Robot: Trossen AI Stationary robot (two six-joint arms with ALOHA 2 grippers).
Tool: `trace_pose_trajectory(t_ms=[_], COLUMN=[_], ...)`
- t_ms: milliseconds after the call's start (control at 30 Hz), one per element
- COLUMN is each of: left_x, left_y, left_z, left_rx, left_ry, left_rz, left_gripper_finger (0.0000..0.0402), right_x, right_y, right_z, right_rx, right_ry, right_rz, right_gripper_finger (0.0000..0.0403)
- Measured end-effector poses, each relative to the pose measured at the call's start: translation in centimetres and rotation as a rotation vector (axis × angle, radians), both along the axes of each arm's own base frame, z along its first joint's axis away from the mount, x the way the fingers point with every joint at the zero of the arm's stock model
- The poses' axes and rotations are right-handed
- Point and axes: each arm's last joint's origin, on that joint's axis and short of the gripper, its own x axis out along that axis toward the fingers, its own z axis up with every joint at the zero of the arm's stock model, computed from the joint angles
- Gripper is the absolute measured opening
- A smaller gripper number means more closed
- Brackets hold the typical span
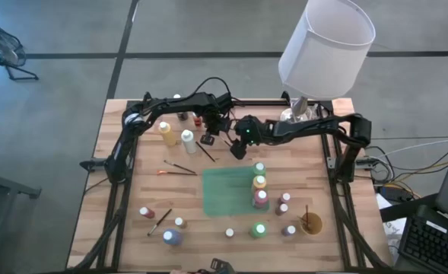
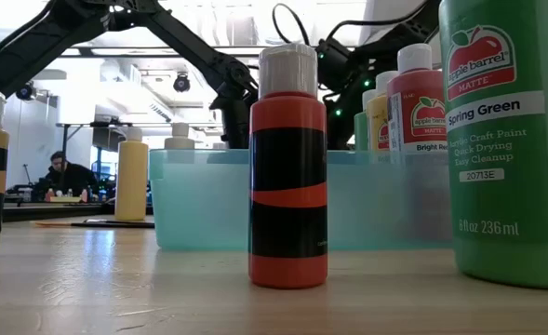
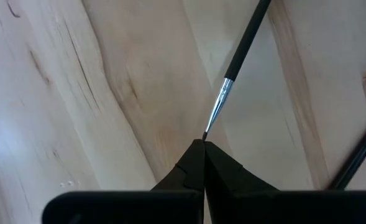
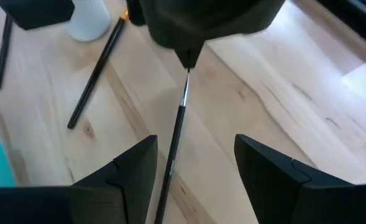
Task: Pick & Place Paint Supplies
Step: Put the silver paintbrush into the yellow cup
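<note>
The left gripper, at upper centre of the high view, is closed on the bristle tip of a brush above the table. The right gripper stands open, its fingers straddling the same brush's dark handle.

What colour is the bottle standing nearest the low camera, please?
Orange-red bottle with a black label and white cap; low view.

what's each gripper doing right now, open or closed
Left gripper: closed, fingers pinching the tip of a thin brush.
Right gripper: open, fingers either side of that brush, holding nothing.
</note>
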Motion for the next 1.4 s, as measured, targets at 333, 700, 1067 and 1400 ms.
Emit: trace_pose_trajectory(t_ms=[333, 700, 1067, 1400], left_x=[-0.1, -0.1, -0.2, -0.4], left_y=[0.0, 0.0, -0.1, 0.1], left_z=[0.0, 0.0, 0.0, 0.0], left_rx=[-0.004, -0.012, -0.018, -0.021], left_ry=[0.009, 0.013, 0.022, 0.028], left_rz=[0.0, 0.02, 0.023, 0.029], left_gripper_finger=[0.0, 0.0, 0.0, 0.0], right_x=[0.6, 0.9, 1.1, 1.5], right_y=[-0.1, 0.9, 1.9, 3.6], right_z=[-2.1, -2.2, -2.3, -1.9], right_rx=[0.008, 0.016, 0.011, 0.014], right_ry=[0.018, -0.002, -0.004, -0.003], right_rz=[0.015, 0.051, 0.087, 0.137], right_gripper_finger=[0.0227, 0.0235, 0.0204, 0.0216])
